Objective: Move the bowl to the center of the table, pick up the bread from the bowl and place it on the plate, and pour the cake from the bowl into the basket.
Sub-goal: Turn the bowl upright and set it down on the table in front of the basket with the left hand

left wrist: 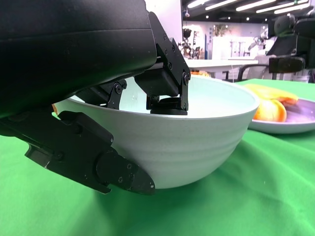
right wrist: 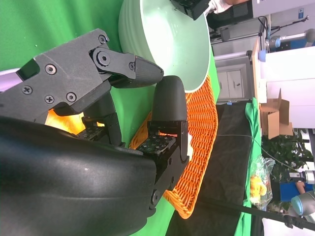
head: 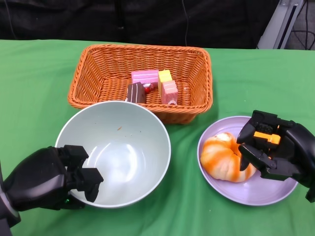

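Nearest the camera, the left hand [head: 51, 179] grips the bowl [head: 120, 142] by its near rim, fingers hooked over the edge inside and the rest pressed against the outer wall; the bowl sits upright on the table [head: 29, 83] near its centre, and looks empty but for a speck. Just behind it, touching or nearly so, stands the basket [head: 93, 64] toward the far edge, with the cake [head: 152, 86] pieces lying inside. Toward the right edge rests the plate [head: 261, 191], the bread [head: 224, 157] lying on it; the right hand [head: 273, 150] hangs over the bread with fingers nearly closed on nothing, not touching it. Judging from this, the work looks nearly finished; the risk is that the left hand tips the bowl while letting go.
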